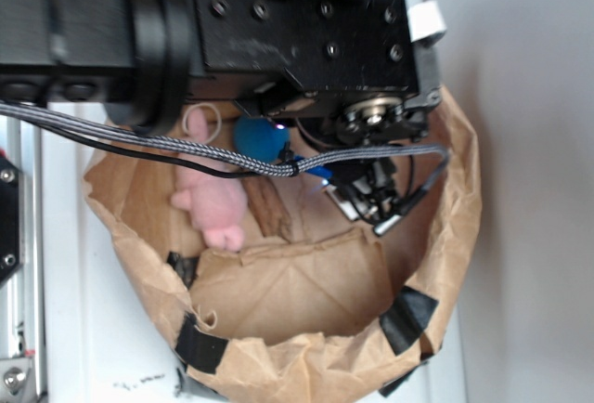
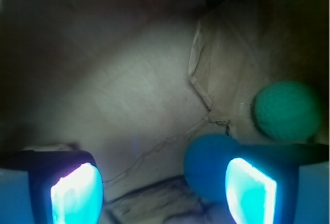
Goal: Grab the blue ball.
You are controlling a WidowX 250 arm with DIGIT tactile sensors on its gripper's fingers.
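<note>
The blue ball (image 1: 257, 139) lies inside a brown paper bag (image 1: 306, 357), partly hidden under my arm. Seen from the wrist, the blue ball (image 2: 208, 163) rests on the bag floor just inside my right finger, whose pad (image 2: 251, 191) covers part of it. My gripper (image 2: 164, 193) is open, its left pad (image 2: 76, 194) far from the ball and only bag floor between them. From outside, the gripper (image 1: 342, 186) hangs low in the bag, right of the ball.
A light green ball (image 2: 287, 111) sits close beyond the blue one, to its right. A pink plush toy (image 1: 217, 202) and a brown stick-like piece (image 1: 269, 210) lie in the bag. The crumpled bag walls ring the gripper.
</note>
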